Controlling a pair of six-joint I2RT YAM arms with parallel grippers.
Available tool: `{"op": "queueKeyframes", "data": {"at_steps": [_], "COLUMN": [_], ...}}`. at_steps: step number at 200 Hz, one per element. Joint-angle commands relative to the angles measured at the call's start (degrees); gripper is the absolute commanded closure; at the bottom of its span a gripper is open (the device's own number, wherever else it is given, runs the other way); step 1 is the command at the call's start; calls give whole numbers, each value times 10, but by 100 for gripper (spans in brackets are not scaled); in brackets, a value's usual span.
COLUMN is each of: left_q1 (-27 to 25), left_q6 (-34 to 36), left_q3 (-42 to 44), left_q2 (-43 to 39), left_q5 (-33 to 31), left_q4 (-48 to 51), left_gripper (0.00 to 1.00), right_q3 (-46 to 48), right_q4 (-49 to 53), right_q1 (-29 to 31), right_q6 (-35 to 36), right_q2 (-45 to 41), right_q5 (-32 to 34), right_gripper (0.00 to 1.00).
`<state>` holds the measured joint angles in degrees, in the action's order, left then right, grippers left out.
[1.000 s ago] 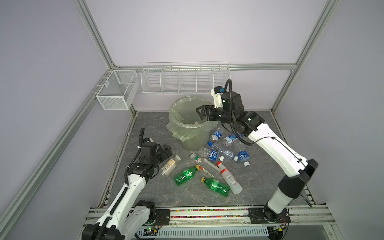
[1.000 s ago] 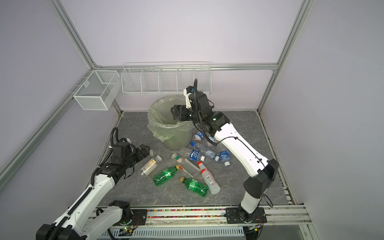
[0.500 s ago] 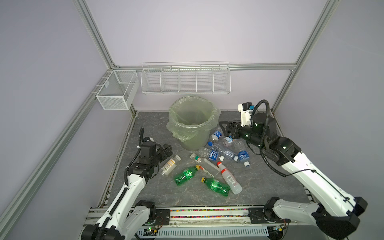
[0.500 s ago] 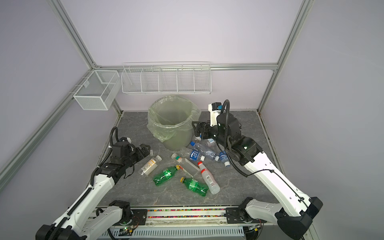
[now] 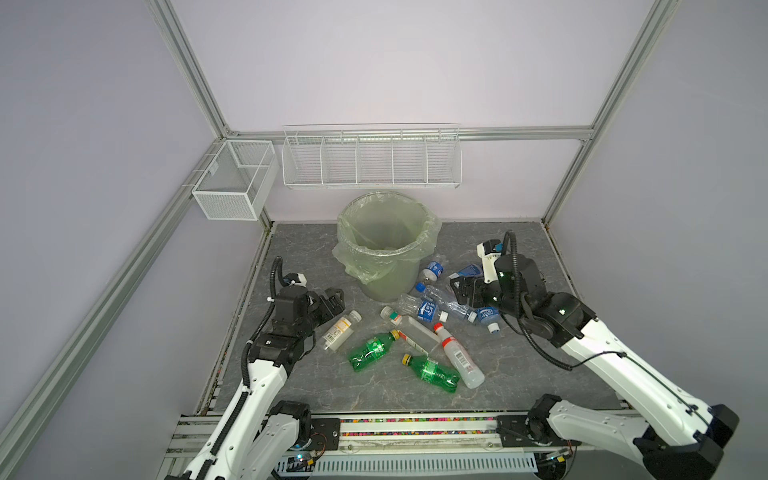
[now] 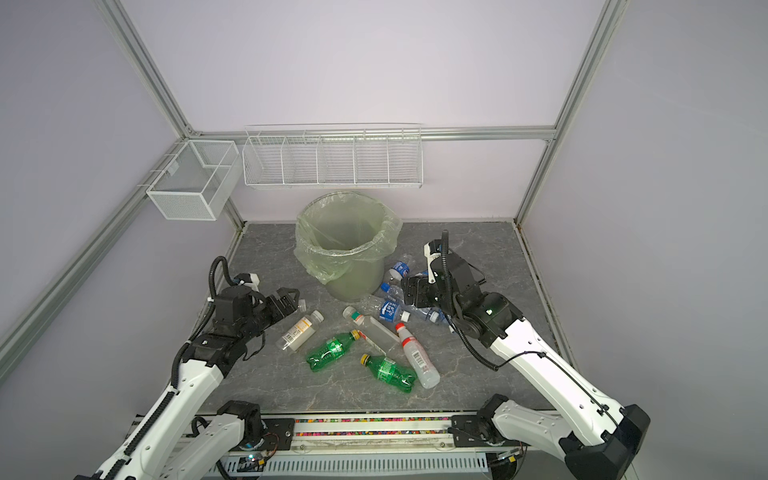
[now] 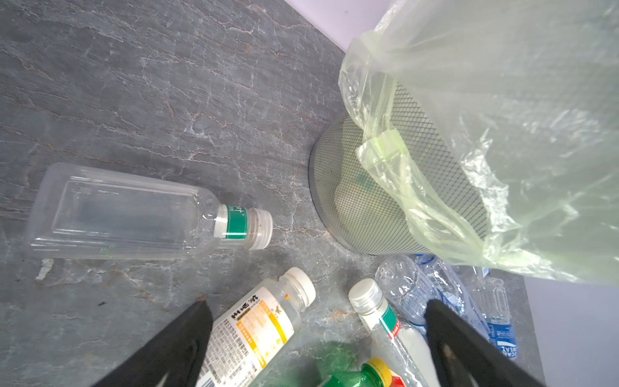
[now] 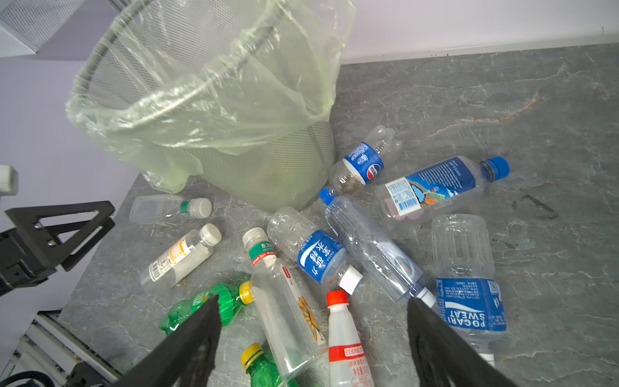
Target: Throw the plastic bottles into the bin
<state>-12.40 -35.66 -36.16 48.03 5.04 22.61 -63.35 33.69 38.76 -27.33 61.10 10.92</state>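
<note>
A: Anything held?
B: No. The left gripper point(image 5: 333, 300) gapes wide beside the orange-labelled bottle point(image 5: 338, 332). The right gripper point(image 5: 465, 291) hangs wide open above the blue-labelled bottles point(image 5: 428, 309), empty.
A: Risk?
B: The plastic bottles point(image 5: 372, 351) lie crossed and touching on the floor point(image 5: 519, 374) beside the bin point(image 5: 388, 282); closing on 1 could roll its neighbours away.
A: Containers?
B: Bin: a pale shape point(image 7: 361, 201) low inside, unclear what. The 2 wire baskets point(image 5: 371, 166) look empty.
</note>
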Motion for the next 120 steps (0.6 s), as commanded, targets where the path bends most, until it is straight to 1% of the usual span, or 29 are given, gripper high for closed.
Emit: {"op": "queueKeyframes", "data": {"at_steps": [1, 13, 32, 50, 74, 100, 120], "left_q1": [-1, -2, -2, -2, -2, -2, -2], "left_q6": [17, 17, 13, 3, -1, 1, 2], "left_q3": [-19, -19, -5, 9, 4, 1, -3], "left_q2": [1, 1, 1, 3, 12, 24, 34], "left_q5": [11, 14, 6, -2, -26, -32, -52], "left_q4": [28, 34, 30, 26, 52, 63, 82], "left_gripper": [1, 1, 1, 1, 1, 1, 1], "right_q3": [49, 76, 91, 100, 121, 126, 143], "right_q4": [-5, -18, 3, 16, 16, 7, 7], "right_q1": [-2, -2, -2, -2, -2, -3, -2], "right_q6": [-27, -28, -31, -34, -53, -54, -51], "right_q2": [-25, -29, -26, -30, -52, -72, -71], "right_q5": [5, -11, -13, -12, 0, 5, 9], "right_gripper": [12, 12, 12, 12, 12, 12, 12]}}
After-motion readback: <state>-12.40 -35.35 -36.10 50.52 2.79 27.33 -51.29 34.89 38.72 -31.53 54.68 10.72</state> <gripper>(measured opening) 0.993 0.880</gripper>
